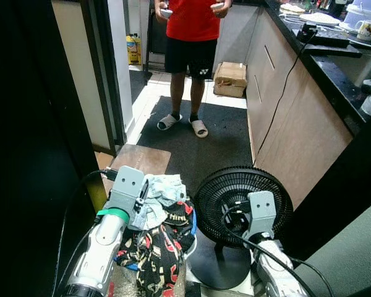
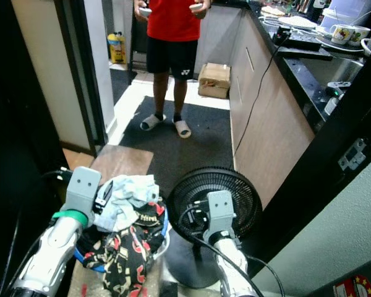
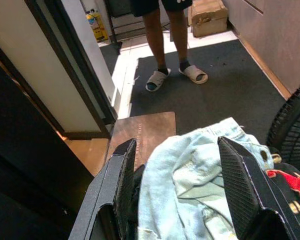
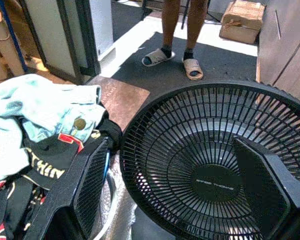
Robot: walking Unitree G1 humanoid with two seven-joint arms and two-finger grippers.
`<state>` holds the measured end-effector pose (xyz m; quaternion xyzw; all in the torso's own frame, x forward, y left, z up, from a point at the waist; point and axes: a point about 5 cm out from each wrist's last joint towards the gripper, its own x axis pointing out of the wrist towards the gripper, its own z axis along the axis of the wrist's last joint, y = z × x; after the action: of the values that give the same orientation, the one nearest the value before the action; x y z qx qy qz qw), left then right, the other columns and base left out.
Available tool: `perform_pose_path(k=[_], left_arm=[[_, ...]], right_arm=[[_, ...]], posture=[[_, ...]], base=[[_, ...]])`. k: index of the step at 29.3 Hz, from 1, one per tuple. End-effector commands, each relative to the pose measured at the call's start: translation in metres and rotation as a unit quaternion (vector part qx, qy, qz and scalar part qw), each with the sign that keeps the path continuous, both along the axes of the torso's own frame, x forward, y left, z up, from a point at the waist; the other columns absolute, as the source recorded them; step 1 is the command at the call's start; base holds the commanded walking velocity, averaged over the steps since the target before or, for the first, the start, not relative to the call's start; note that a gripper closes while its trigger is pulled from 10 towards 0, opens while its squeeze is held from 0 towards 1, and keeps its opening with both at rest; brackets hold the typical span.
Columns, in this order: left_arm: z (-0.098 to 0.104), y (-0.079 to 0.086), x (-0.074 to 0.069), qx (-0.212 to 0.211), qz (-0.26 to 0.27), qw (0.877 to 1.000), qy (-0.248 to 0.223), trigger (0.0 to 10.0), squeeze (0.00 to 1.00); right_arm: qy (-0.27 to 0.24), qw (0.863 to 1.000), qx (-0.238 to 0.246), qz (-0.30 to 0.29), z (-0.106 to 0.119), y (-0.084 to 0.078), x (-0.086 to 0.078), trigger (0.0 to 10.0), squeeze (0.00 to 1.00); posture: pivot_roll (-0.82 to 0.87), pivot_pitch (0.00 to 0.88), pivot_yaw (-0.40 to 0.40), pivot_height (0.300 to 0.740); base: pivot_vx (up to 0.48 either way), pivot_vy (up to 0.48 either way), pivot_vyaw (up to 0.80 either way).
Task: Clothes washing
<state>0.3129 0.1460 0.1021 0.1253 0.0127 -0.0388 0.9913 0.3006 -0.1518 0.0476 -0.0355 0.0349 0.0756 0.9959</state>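
Both silver arms reach forward and down, held level side by side. The left gripper hangs over a heap of clothes piled in a basket, its two black fingers spread wide apart with a pale blue denim garment lying between and just beneath them. From where I stand I cannot tell whether the fingertips touch the cloth. Under the denim sits a black garment with cream lettering and a black, red and cream patterned piece spilling toward the robot.

The right gripper is held just off to the side of the clothes, fingers also wide apart, poised right in front of the grille of a black floor fan, which stands beside the heap.

Beyond both grippers a dark mat runs along the wooden cabinets, and a person in a red shirt stands well away on it in slippers, near a cardboard box.
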Motion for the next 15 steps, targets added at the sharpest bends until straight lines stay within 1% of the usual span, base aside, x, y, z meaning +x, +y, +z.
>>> perform_pose_path(k=[1, 4, 7, 9, 11, 12, 13, 15], left_arm=[[-0.009, -0.002, -0.003, 0.001, -0.005, 1.000, 0.018, 10.0, 0.00], [-0.013, 0.000, 0.002, -0.028, 0.008, 0.999, 0.035, 10.0, 0.00], [-0.014, 0.001, 0.004, -0.035, 0.013, 0.999, 0.038, 10.0, 0.00], [-0.015, 0.005, 0.009, -0.039, 0.030, 0.998, 0.041, 10.0, 0.00], [-0.015, 0.005, 0.009, -0.039, 0.030, 0.998, 0.041, 10.0, 0.00], [-0.012, 0.018, 0.011, -0.035, 0.050, 0.997, 0.036, 10.0, 0.00], [-0.012, 0.018, 0.011, -0.035, 0.050, 0.997, 0.036, 10.0, 0.00], [-0.010, 0.030, 0.011, -0.031, 0.066, 0.997, 0.031, 10.0, 0.00]], right_arm=[[-0.005, 1.000, -0.010, 0.004, 0.001, -0.001, -0.001, 10.0, 0.00], [-0.020, 0.999, -0.034, -0.011, 0.008, -0.001, 0.007, 10.0, 0.00], [-0.024, 0.999, -0.042, -0.012, 0.011, -0.001, 0.010, 10.0, 0.00], [-0.026, 0.998, -0.058, -0.003, 0.013, -0.002, 0.013, 10.0, 0.00], [-0.026, 0.998, -0.058, -0.003, 0.013, -0.002, 0.013, 10.0, 0.00], [-0.021, 0.997, -0.071, 0.013, 0.012, -0.001, 0.016, 10.0, 0.00], [-0.021, 0.997, -0.071, 0.013, 0.012, -0.001, 0.016, 10.0, 0.00], [-0.022, 0.997, -0.075, 0.025, 0.015, 0.002, 0.019, 10.0, 0.00]], posture=[[0.05, 0.039, -0.012, 0.740], [0.06, 0.055, -0.022, 0.740], [0.06, 0.060, -0.025, 0.740], [0.06, 0.077, -0.023, 0.740], [0.06, 0.077, -0.023, 0.740], [0.08, 0.097, -0.034, 0.740], [0.08, 0.097, -0.034, 0.740], [0.08, 0.104, -0.043, 0.740]], base=[[0.000, 0.000, 0.00], [0.000, 0.000, 0.00], [0.000, 0.000, 0.00], [0.000, 0.000, 0.00], [0.000, 0.000, 0.00], [0.000, 0.000, 0.00], [0.000, 0.000, 0.00], [0.000, 0.000, 0.00]])
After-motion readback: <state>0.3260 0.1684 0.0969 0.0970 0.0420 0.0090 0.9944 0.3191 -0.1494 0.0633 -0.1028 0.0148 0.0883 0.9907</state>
